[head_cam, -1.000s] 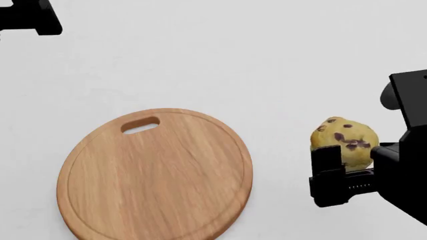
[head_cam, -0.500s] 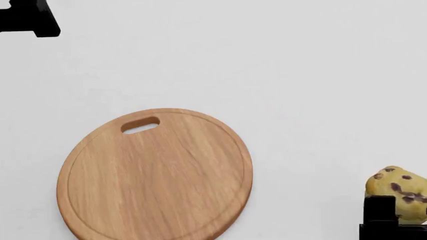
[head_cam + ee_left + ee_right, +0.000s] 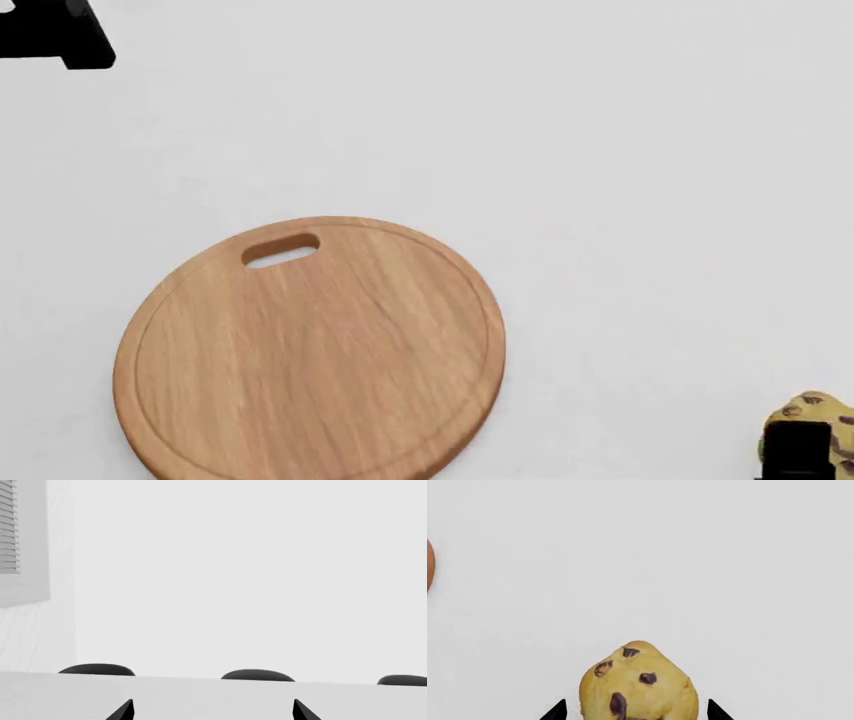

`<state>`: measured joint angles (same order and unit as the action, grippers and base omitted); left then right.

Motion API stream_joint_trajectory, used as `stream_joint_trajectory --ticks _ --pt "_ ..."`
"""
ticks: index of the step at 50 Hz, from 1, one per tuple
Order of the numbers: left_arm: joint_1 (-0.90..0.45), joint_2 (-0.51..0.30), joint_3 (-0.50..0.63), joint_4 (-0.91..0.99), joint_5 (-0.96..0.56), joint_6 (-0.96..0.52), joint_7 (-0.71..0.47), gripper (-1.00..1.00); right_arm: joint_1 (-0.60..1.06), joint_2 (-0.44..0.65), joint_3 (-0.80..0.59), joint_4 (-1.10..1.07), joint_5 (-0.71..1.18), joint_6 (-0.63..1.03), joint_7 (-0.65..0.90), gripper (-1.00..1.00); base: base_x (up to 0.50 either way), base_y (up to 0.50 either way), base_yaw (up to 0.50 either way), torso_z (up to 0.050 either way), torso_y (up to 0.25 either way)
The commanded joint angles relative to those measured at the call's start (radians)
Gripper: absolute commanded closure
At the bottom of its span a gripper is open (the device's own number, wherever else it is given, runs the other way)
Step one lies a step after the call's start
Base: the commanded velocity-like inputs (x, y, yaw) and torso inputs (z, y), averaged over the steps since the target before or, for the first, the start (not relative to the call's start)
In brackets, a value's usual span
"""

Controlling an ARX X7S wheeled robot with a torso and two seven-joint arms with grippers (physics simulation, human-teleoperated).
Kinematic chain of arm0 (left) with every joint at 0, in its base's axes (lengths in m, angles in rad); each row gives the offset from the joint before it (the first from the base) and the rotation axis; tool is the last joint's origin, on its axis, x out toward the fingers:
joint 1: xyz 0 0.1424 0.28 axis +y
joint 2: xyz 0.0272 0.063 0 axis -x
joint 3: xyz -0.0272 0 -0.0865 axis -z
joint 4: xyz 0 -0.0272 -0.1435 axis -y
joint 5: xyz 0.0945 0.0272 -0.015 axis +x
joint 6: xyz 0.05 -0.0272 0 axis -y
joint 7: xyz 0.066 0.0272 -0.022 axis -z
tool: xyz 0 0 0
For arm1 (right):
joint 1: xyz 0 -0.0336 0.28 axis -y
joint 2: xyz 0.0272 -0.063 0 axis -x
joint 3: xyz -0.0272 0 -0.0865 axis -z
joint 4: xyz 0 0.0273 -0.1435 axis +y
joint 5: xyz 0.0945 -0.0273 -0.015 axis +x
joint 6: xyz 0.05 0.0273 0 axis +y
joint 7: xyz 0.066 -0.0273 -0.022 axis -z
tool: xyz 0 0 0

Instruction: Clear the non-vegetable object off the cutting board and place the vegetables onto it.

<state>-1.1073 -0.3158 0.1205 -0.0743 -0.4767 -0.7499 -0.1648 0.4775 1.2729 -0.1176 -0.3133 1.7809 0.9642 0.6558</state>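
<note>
Pale wood lies bare on the white table (image 3: 601,150): the cutting board (image 3: 310,350) carries nothing, and the non-vegetable object (image 3: 639,685), a chip-dotted muffin, sits at my right hand (image 3: 636,709), well off the board near the lower right corner of the head view. In the right wrist view the muffin fills the gap between the two dark fingertips (image 3: 557,711), which appear closed on its sides, though the contact itself is cut off by the frame edge. I judge the step in hand to be setting it down, and doing it well means lowering until it rests on the table before spreading the fingers, then backing straight away so it does not roll. Open table surrounds it; only a sliver of the board's rim shows at that view's edge, far enough off. My left hand (image 3: 212,711) is spread wide and holds nothing, aimed at blank wall beyond the table's far edge. No vegetables appear in any view, so I must look for them next.
</note>
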Motion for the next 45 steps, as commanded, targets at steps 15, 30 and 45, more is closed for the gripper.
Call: stream_joint_trajectory --ticks 15,30,45 --pt "-0.004 -0.003 0.001 0.006 -0.012 -0.002 -0.003 -1.00 0.706 -0.121 -0.274 0.011 0.343 0.333 0.311 -1.00 0.00 0.00 0.00 0.000 0.000" --pt "-0.020 -0.008 -0.013 0.033 -0.028 -0.021 -0.019 -1.00 1.068 -0.229 -0.577 0.050 0.700 0.371 0.578 -1.00 0.00 0.00 0.00 0.000 0.000" --pt "-0.035 -0.010 -0.009 0.016 -0.029 -0.014 -0.016 -1.00 1.200 -0.333 -0.725 0.042 0.874 0.331 0.636 -1.00 0.00 0.00 0.00 0.000 0.000"
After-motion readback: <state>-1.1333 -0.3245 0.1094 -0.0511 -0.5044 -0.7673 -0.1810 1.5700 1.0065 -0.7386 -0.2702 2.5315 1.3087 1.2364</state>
